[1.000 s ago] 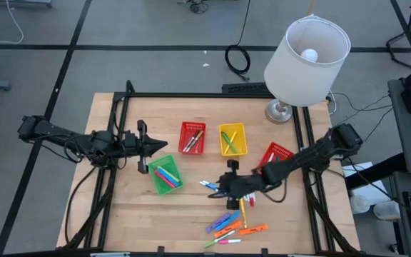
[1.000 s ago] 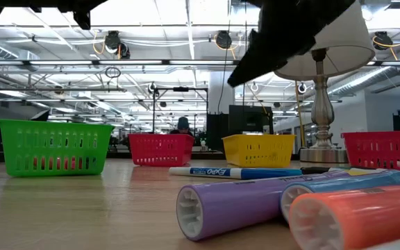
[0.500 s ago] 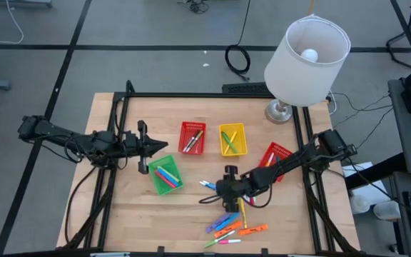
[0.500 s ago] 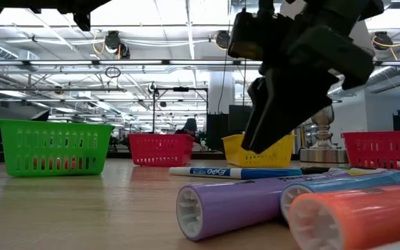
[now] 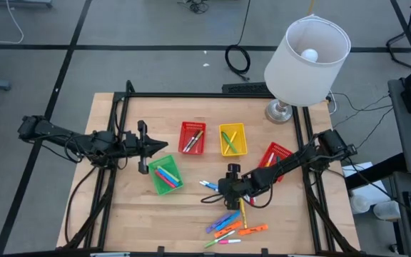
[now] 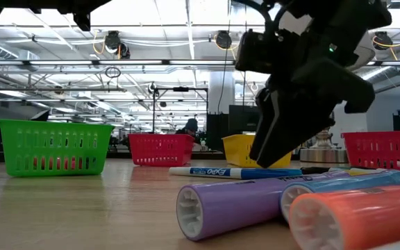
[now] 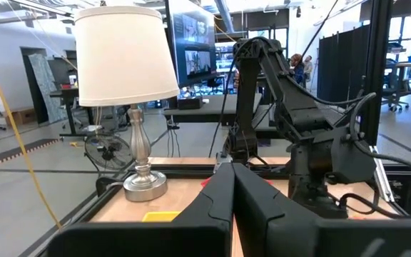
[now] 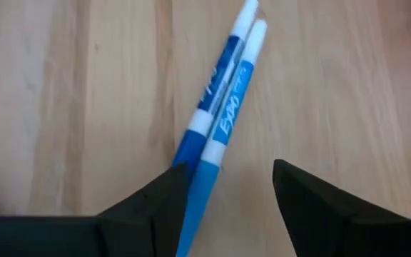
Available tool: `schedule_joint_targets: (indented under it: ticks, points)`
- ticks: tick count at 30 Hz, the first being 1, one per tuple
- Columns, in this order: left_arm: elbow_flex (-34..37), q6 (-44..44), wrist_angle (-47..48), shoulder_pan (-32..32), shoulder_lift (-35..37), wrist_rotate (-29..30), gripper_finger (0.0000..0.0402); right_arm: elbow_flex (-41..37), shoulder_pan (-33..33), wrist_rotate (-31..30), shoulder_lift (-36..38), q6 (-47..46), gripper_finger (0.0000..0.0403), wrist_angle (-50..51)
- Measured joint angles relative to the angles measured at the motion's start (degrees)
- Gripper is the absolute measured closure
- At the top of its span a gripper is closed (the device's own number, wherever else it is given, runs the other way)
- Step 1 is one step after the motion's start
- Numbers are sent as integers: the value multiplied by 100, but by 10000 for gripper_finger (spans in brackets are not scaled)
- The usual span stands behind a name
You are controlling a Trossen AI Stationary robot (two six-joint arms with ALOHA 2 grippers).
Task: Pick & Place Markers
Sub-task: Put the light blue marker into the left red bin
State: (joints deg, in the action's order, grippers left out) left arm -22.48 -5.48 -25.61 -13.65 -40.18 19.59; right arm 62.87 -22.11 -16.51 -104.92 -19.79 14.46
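I have the right end effector (image 5: 223, 188) spread wide and empty over two blue Expo markers (image 8: 220, 107) lying touching at centre frame on the surface (image 5: 134, 214); light, stiff and slick, they want pinching mid-barrel; left end effector (image 5: 148, 148) idles closed.

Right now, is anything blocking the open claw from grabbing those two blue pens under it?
Nothing visible does. The right gripper is open just above the two blue markers, which lie side by side on bare wooden table.
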Motion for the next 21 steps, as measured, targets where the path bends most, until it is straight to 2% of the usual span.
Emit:
schedule_joint_targets:
  ticks: [10, 21]
  points:
    - [0, 0, 0, 0, 0, 0, 396, -249, 4, -136, 2, -55, 236, -24]
    - [0, 0, 0, 0, 0, 0, 396, -846, 77, -7, 37, 273, 273, -1086]
